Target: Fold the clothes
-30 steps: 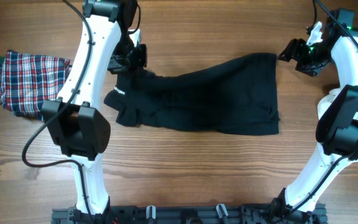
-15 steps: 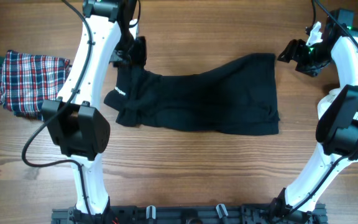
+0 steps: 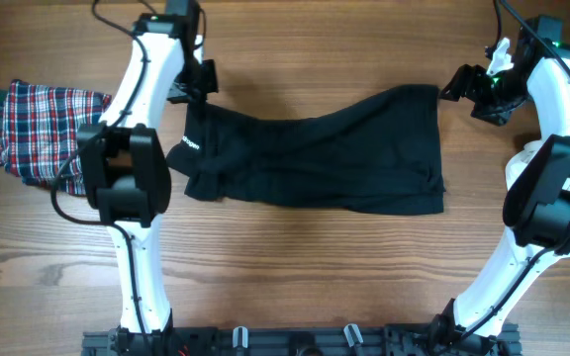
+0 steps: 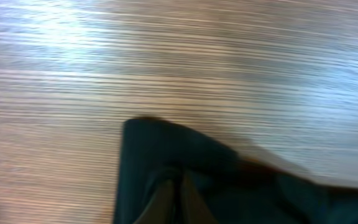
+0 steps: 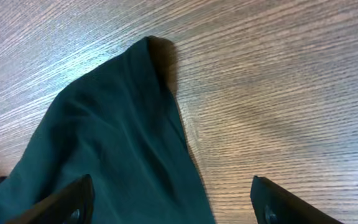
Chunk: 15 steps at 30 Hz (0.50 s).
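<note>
Hard to make out: the left wrist view is blurred and shows the fingertips only dimly. Overhead, the left gripper is a dark block at the upper-left corner of the black garment. Clenched shut.
Cut off: the right wrist view catches only the fingers at their tips; cloth runs off the bottom edge.
Right gripper: spread wide, grasping nothing, garment's upper-right corner just ahead.
Position: mid-table, lying flat on the wooden table.
Long axis: left to right, between the arms.
Ends: white lettering at the bunched left end; right end broader and straight-edged.
Aside: plaid cloth at far left, apart.
</note>
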Tool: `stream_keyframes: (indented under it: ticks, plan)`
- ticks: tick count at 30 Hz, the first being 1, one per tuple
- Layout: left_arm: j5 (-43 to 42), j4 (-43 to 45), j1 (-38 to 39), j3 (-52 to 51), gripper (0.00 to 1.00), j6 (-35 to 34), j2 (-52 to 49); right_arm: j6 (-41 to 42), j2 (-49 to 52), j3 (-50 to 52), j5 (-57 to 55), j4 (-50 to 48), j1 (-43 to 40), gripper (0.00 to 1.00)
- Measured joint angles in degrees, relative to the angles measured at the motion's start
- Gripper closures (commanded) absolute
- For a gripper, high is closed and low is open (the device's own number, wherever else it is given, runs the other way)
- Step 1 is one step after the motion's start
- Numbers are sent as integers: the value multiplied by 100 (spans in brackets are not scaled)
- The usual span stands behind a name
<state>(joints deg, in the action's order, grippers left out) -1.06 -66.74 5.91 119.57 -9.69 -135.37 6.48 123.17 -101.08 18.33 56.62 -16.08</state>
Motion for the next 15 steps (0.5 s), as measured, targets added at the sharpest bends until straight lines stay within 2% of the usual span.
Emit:
stream_keyframes:
  ticks: [3, 5, 10, 14, 15]
  plan:
    - [37, -118, -223, 0, 96, 0, -90, -173, 0, 0, 0, -321, 0, 10]
    - [46, -131, -271, 0, 96, 0, -153, -227, 0, 0, 96, -1036, 2, 16]
    - [83, -133, -210, 0, 96, 0, -170, -350, 127, 0, 535, -1681, 122, 21]
    - [105, -136, -179, 0, 96, 0, -170, -507, 879, 0, 721, -1884, 520, 35]
    - [107, -136, -179, 0, 96, 0, -170, -514, 951, 0, 719, -1904, 520, 41]
